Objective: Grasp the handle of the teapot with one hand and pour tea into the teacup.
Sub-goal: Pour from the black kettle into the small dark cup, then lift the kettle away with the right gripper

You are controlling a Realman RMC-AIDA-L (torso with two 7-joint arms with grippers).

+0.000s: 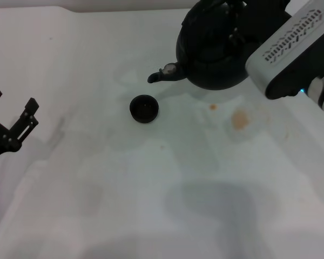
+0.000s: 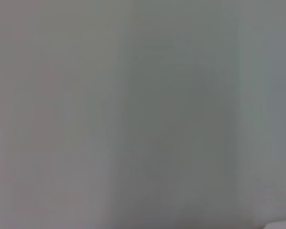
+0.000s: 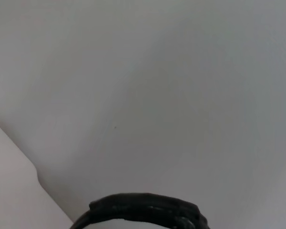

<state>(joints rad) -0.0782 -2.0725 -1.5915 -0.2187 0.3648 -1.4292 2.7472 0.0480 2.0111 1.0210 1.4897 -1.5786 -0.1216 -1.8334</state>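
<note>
While the right claw [image 1: 227,21] sits up at the teapot's top, its fingers are lost against the black pot — cannot tell if they are clamped on the handle [image 3: 143,207] or apart. The right wrist view shows only a dark arched strip of that handle at the frame edge, pale counter behind it. The right arm's grey housing [image 1: 289,46] covers the pot's right side.

Step in hand, as I judge it: grasp or early carry at the handle, pour not yet begun. The teapot [image 1: 210,54] is at the far right of the counter [image 1: 151,205], spout [image 1: 162,74] pointing toward the robot's left and slightly down. The teacup [image 1: 144,108] stands upright on the counter, near the spout tip, a little nearer the robot and to the left of it, apart from the pot. No stream is visible.

Next move likely calls for bringing the spout tip over the cup mouth, then tilting slowly — small cup, easy to overshoot.

Two brownish stains [image 1: 237,120] lie on the counter right of the cup.

Left claw [image 1: 11,116] is parked at the counter's left edge, fingers apart, holding nothing; its wrist view shows only blank surface.
</note>
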